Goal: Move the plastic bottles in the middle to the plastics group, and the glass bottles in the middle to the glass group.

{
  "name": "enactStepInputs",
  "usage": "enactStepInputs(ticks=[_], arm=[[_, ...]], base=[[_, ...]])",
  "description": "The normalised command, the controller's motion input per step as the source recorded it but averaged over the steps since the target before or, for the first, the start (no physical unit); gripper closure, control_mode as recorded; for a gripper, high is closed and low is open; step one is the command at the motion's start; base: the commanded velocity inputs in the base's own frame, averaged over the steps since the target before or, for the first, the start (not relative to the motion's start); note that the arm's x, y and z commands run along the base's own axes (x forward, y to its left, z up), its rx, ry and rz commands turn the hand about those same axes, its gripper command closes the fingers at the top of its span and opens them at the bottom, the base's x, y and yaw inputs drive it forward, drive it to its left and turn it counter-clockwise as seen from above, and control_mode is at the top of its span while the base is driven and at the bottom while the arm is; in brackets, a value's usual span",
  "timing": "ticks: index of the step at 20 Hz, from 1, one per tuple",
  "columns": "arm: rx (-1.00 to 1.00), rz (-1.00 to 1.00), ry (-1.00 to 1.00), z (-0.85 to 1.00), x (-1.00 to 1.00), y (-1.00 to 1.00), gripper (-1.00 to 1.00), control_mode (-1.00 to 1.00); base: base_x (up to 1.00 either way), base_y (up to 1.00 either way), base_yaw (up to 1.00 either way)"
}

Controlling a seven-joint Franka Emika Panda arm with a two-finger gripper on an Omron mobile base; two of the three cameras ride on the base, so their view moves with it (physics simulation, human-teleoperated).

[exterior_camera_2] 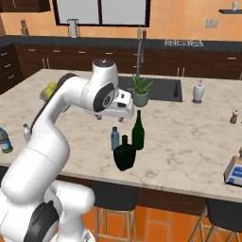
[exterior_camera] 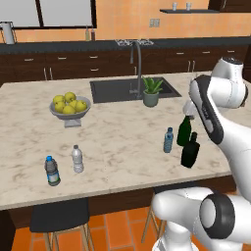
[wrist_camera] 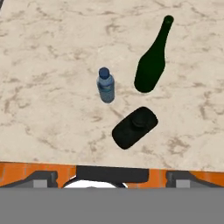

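My claw [exterior_camera_2: 122, 116] hangs high over the counter [exterior_camera: 112, 142] with its fingers wide apart and nothing in them. The small blue water bottle [wrist_camera: 105, 85] stands right below, near the tall green glass bottle [wrist_camera: 152, 61] and a squat dark bottle [wrist_camera: 134, 127]. I think I should drop straight down on the blue cap, keeping away from both glass ones.

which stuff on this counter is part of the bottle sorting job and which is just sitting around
Part of the job:
- small blue water bottle
- tall green glass bottle
- squat dark glass bottle
- clear white-capped bottle
- blue-capped dark-labelled bottle

Just sitting around:
- bowl of lemons
- potted plant
- sink
- white dispenser bottle
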Motion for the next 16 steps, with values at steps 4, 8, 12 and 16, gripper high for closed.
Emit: enactStepInputs(ticks=[4,8,12,16], arm=[[0.00,-0.02,0.03,-0.58,0.03,-0.64,-1.00,-1.00],[0.00,-0.01,0.03,-0.22,-0.03,0.00,-1.00,-1.00],[0.00,0.00,0.00,-0.65,0.32,0.01,-1.00,-1.00],[0.00,0.00,0.05,-0.63,0.63,0.04,-1.00,-1.00]], base=[[0.00,0.00,0.00],[0.00,0.00,0.00],[0.00,0.00,0.00],[0.00,0.00,0.00]])
